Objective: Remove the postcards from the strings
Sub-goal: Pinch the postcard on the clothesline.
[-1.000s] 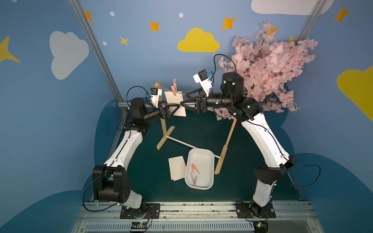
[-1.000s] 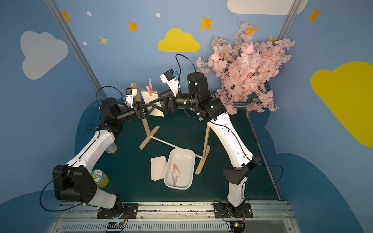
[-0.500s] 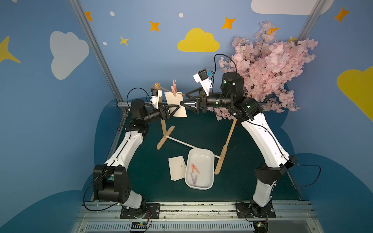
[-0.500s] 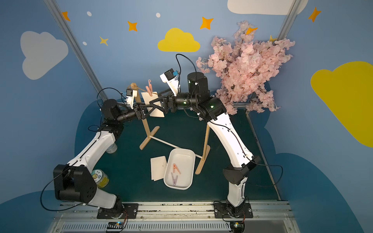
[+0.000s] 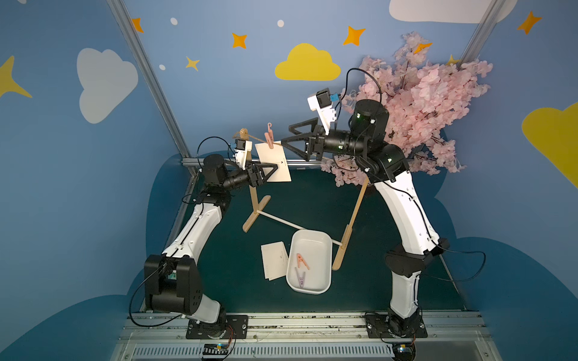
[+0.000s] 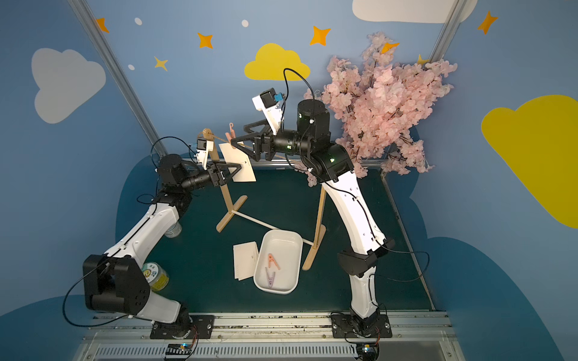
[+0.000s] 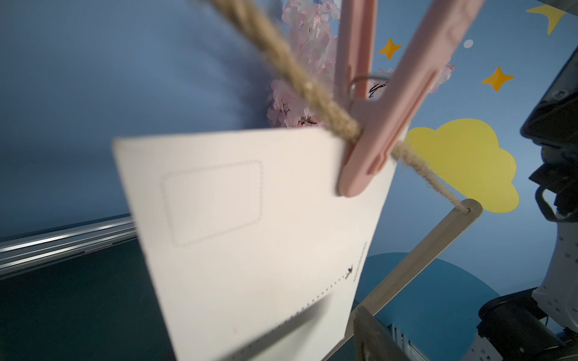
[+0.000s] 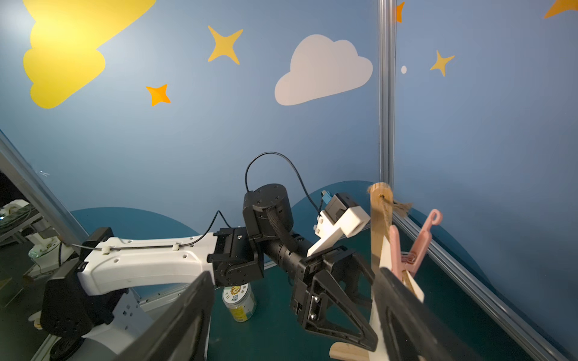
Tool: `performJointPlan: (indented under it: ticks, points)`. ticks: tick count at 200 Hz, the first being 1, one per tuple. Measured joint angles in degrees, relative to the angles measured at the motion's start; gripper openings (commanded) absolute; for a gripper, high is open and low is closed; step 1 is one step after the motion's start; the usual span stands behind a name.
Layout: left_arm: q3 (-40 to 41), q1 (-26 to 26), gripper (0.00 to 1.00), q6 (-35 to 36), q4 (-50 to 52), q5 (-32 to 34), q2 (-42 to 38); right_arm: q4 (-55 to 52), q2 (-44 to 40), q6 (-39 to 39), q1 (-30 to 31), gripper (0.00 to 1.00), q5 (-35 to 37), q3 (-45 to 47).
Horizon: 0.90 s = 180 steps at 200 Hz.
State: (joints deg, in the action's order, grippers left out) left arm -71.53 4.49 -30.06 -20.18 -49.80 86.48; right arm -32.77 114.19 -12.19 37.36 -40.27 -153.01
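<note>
Three white rectangular paper postcards are in sight, and only one is on the line. The hanging postcard (image 5: pixel 275 156) sits just left of centre in both top views. It is pinned at its top corner to the thin brown jute twine (image 5: pixel 255 139) by a pink plastic clothespin (image 5: pixel 269 140), close to the top of the left light wooden post (image 5: pixel 255 200). The other two, the loose postcards (image 5: pixel 273 261), lie overlapped and flat on the dark green mat (image 5: pixel 312 193) in the lower middle of the frame. They are just beside the left wall of a white rounded plastic tray (image 5: pixel 309 232), which holds one more pink peg (image 5: pixel 301 261) and a purple peg (image 5: pixel 301 278). From where I stand, the left gripper (image 5: pixel 270 171) is at the hanging postcard's lower edge with a black finger on either side of the paper. The left wrist view shows those fingers blurred against the card, and I cannot tell whether they pinch it. The right gripper (image 5: pixel 285 135) is level with the twine on the card's right side, jaws spread wide and holding nothing, its tips just beside the pink plastic clothespin.
</note>
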Motion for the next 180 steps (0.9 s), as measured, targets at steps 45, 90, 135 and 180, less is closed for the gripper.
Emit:
performJointPlan:
  ticks: [45, 90, 135, 180]
  points:
    - [0.0, 0.0, 0.61, 0.2, 0.3, 0.0, -0.1, 3.9, 4.5, -4.1, -1.4, 0.81, 1.1, -2.0]
    - [0.0, 0.0, 0.55, 0.4, 1.1, 0.0, -0.7, 6.4, 7.0, -3.8, 0.5, 0.81, 4.8, -2.0]
    - [0.1, 0.0, 0.51, 1.6, 2.7, 0.1, -1.9, 8.4, 7.5, -0.3, 3.8, 0.81, 9.7, -2.0]
    - [1.0, 0.0, 0.5, 2.8, 4.2, 0.1, -3.0, 10.9, 9.0, 0.9, 4.1, 0.81, 12.7, -2.0]
